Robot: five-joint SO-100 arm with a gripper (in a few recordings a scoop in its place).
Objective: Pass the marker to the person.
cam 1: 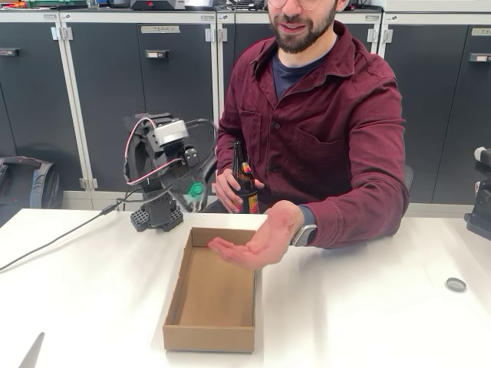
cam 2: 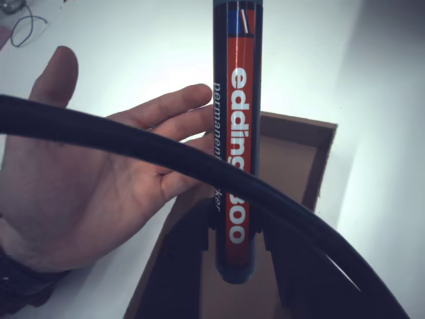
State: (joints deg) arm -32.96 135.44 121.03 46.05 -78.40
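Dark grey cabinets stand behind a smooth white table (cam 1: 92, 284) bearing an open cardboard box (cam 1: 213, 295). The pincer (cam 2: 238, 232) is clenched on the cylindrical marker (cam 2: 238, 133), its glossy red label upright, just beside the person's (cam 1: 322, 115) open palm (cam 2: 86, 193).

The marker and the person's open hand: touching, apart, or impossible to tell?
Cannot tell. In the wrist view, the marker overlaps the hand's fingertips, but depth is unclear.

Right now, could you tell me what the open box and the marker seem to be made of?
The box looks like plain matte brown cardboard, with thin folded walls. The marker looks like smooth plastic or metal with a glossy printed red label; the sheen leaves that open.
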